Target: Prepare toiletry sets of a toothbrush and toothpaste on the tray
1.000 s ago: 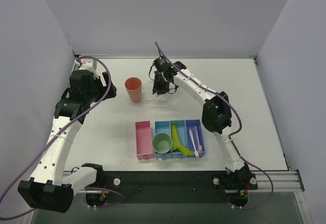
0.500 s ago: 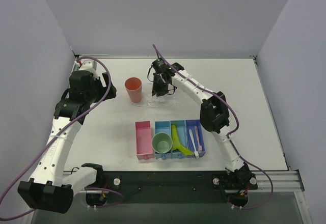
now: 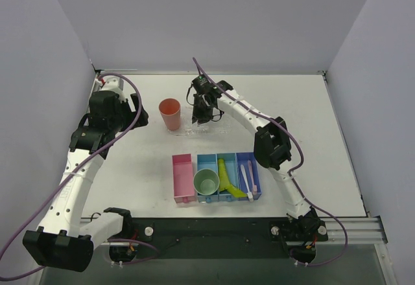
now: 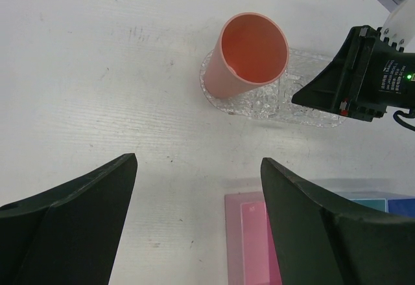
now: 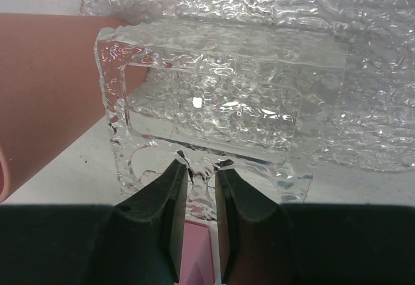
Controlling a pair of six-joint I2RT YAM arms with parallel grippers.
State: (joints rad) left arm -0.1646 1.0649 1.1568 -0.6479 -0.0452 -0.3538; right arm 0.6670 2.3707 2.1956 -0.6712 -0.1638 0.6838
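While my right fingers (image 5: 181, 178) pinch the lower rim of a small clear bumpy plastic slotted rack (image 5: 214, 103) at the clear textured oval tray (image 5: 363, 52), a salmon-pink plastic cup (image 5: 45, 84) stands just beside it on the tray's end. My left fingers (image 4: 110, 188) hang spread wide above the white tabletop (image 4: 97, 71). Pale pink-and-white toothbrushes (image 3: 246, 178) and a yellow-green toothpaste tube (image 3: 224, 176) lie in the pink-and-blue bins (image 3: 183, 178). Such a thin edge grip may let the rack swivel and topple the cup.

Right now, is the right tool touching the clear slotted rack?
Touching. The right wrist view shows the right tool closed on the near edge of the clear slotted rack, both fingers pressed against it.
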